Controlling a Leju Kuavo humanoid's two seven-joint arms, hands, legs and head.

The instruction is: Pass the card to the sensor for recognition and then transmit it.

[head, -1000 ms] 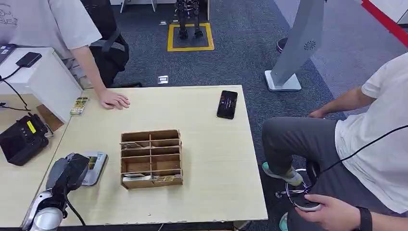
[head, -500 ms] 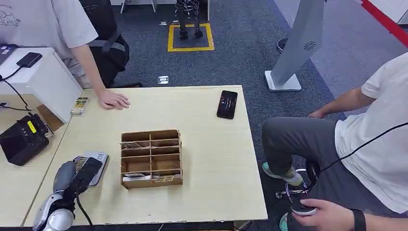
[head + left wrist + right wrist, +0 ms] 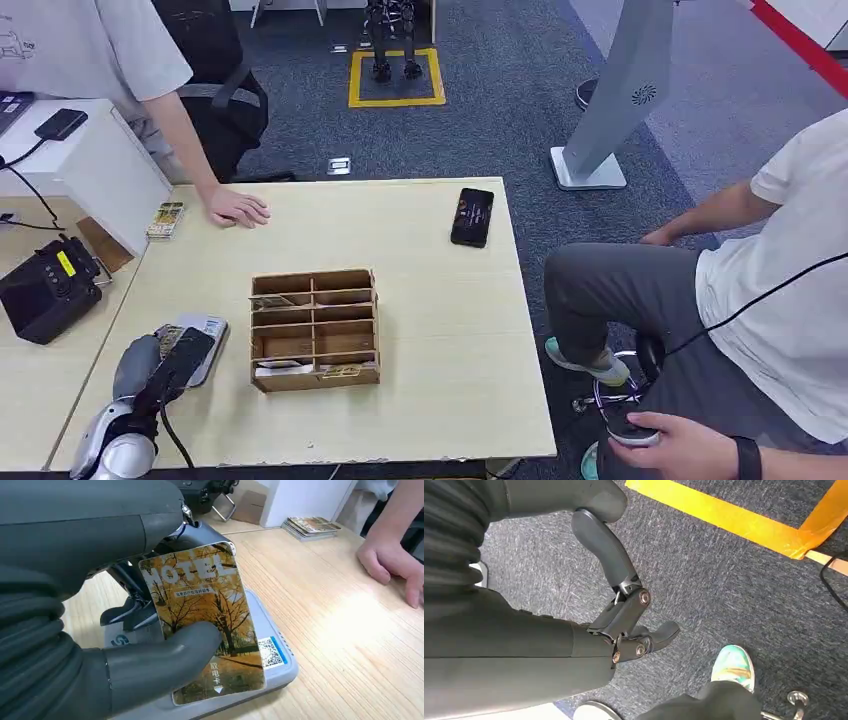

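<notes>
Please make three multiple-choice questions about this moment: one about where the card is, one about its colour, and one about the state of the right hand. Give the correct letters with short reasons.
1. Where is the card?
A. inside the wooden organizer
B. held just above the grey sensor
C. beside the black phone

2. Which colour dominates the card's face?
A. blue
B. golden yellow
C. plain white

3. What is the state of the right hand?
A. holds a card
B. holds nothing
C. presses the table

Answers: 1 B, the left hand holds it over the sensor in the left wrist view. 2 B, an autumn tree picture covers it. 3 B, its fingers hang apart above the carpet.
</notes>
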